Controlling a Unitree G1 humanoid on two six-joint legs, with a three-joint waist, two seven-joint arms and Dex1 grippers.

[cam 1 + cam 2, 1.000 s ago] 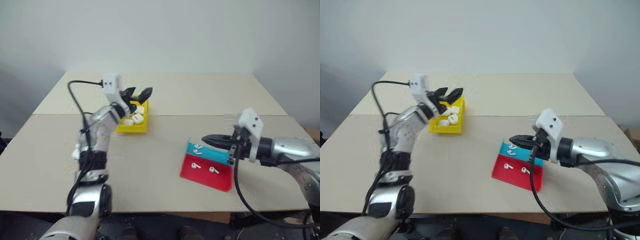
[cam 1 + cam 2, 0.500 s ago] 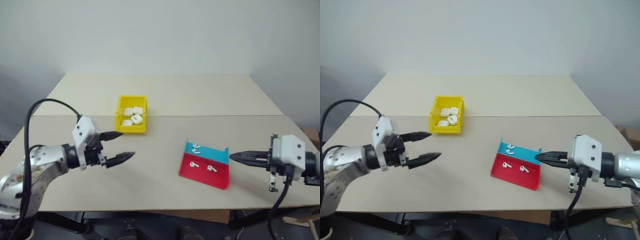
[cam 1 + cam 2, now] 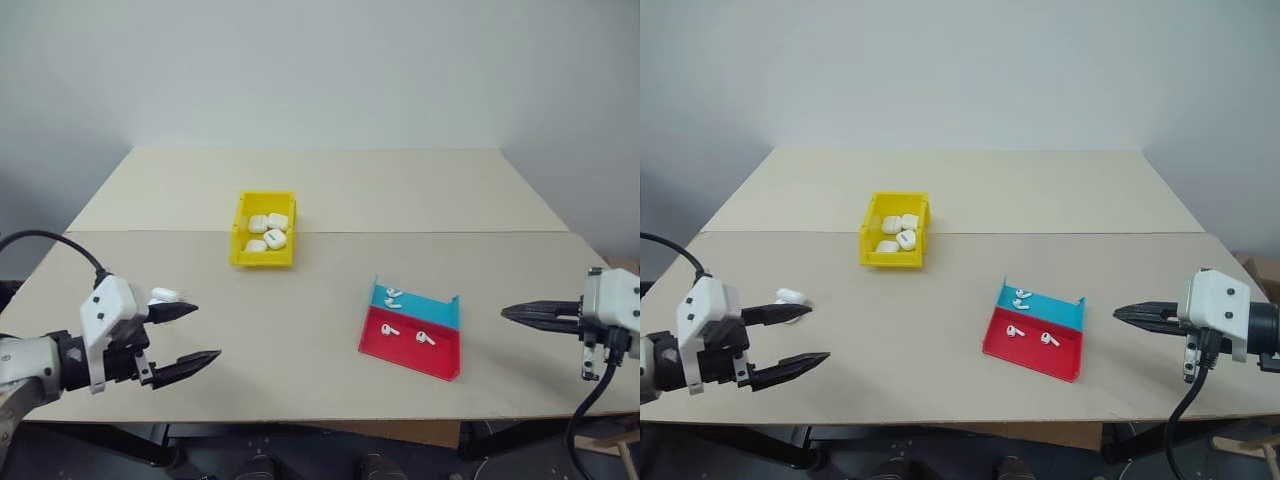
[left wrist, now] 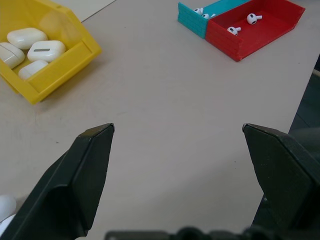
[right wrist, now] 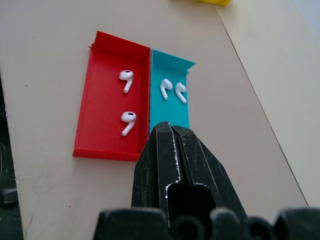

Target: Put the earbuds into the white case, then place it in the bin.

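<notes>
The left gripper (image 3: 196, 333) hovered wide open and empty over the table's (image 3: 300, 310) near left edge, a white case (image 3: 791, 296) lying just beside its upper finger. The right gripper (image 3: 510, 313), fingers pressed shut on nothing, pointed at the red-and-blue tray (image 3: 412, 338) holding four earbuds (image 5: 127, 80). White cases filled the yellow bin (image 3: 262, 256).

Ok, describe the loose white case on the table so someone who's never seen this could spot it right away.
Start at the beige tabletop and find the bright yellow plastic bin holding several white cases. Come toward the table's near left edge: a small glossy white rounded case lies beside the open left tool. It alone sits outside the bin.
</notes>
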